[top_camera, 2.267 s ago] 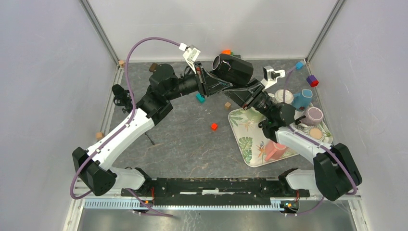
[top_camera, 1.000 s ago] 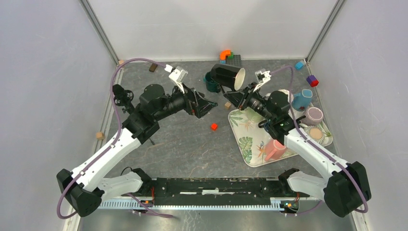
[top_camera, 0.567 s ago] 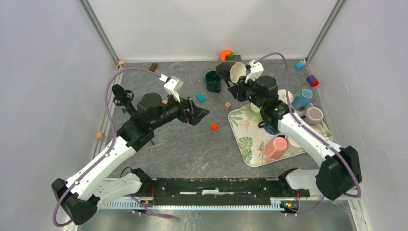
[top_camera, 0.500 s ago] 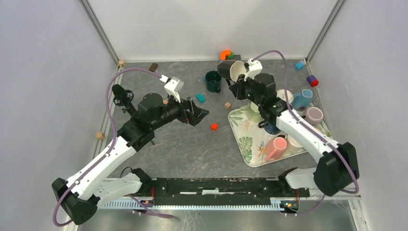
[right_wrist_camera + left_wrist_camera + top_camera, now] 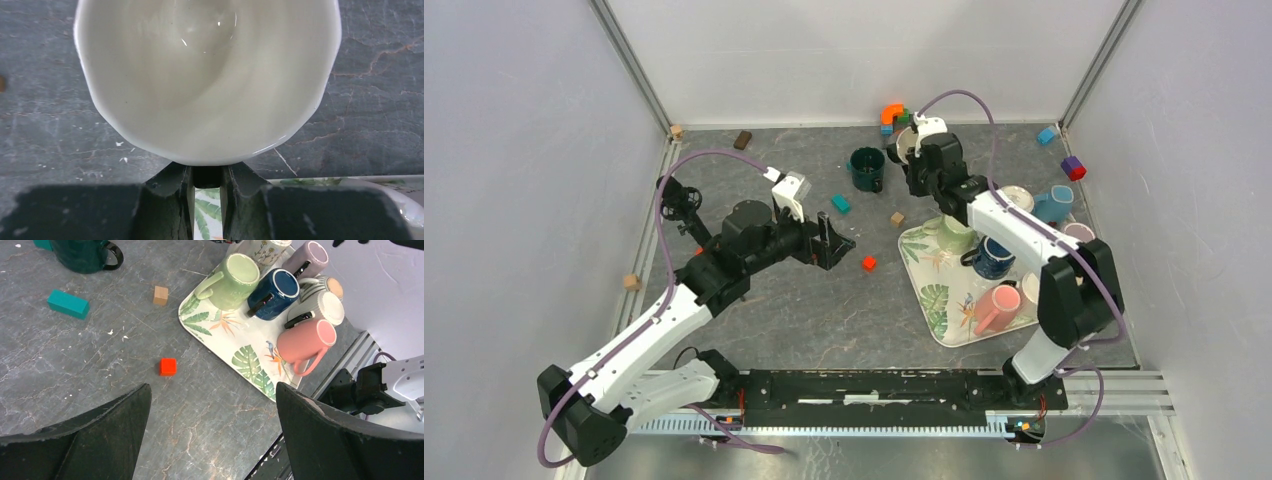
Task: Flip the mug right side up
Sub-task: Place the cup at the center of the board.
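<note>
Grey, veined tabletop (image 5: 804, 310) lies between plain white walls. The right gripper's (image 5: 207, 177) fingers (image 5: 180, 187) stand close together, pinching a dark part of the mug (image 5: 207, 75) at its near edge. The mug's glossy white inside faces the wrist camera; whether its base touches the table cannot be told. In the top view it sits at the far side, just right of a dark green mug (image 5: 865, 168) and just beyond the far corner of the leaf-printed tray (image 5: 235, 355). That tray is crowded with a green mug (image 5: 232, 280), a navy mug (image 5: 272, 292), a pink mug (image 5: 302, 340) and others, standing upside down.

The left gripper (image 5: 210, 425) hangs over mid-table with its fingers (image 5: 100, 440) spread wide and nothing between them. Below it lie a red cube (image 5: 168, 366), a tan cube (image 5: 160, 295) and a teal block (image 5: 68, 303), all well apart.
</note>
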`<action>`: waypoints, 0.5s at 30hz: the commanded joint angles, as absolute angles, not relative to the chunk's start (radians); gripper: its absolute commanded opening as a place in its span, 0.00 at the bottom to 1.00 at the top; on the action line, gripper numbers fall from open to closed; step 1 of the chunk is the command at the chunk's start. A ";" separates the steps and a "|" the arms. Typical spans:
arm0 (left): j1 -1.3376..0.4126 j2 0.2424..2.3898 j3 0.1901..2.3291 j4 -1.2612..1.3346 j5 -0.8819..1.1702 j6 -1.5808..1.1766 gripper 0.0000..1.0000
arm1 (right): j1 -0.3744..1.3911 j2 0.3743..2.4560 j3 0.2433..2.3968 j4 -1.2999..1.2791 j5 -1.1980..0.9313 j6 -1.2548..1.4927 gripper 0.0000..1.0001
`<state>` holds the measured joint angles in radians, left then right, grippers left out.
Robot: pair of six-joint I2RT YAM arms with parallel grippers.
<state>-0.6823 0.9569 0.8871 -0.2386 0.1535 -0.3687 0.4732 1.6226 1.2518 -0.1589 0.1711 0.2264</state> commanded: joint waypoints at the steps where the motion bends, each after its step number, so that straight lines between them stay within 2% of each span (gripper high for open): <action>1: -0.685 0.944 0.875 -0.226 0.139 -0.309 1.00 | 0.446 1.671 1.385 -0.104 0.224 0.203 0.00; 15: -0.686 0.925 0.860 -0.251 0.123 -0.288 1.00 | 0.396 1.951 1.655 -0.307 0.149 0.195 0.00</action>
<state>-0.6823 0.9329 0.8597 -0.2527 0.1383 -0.3496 0.4030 1.9301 1.5372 -0.3447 0.1650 0.2092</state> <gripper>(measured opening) 0.993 0.223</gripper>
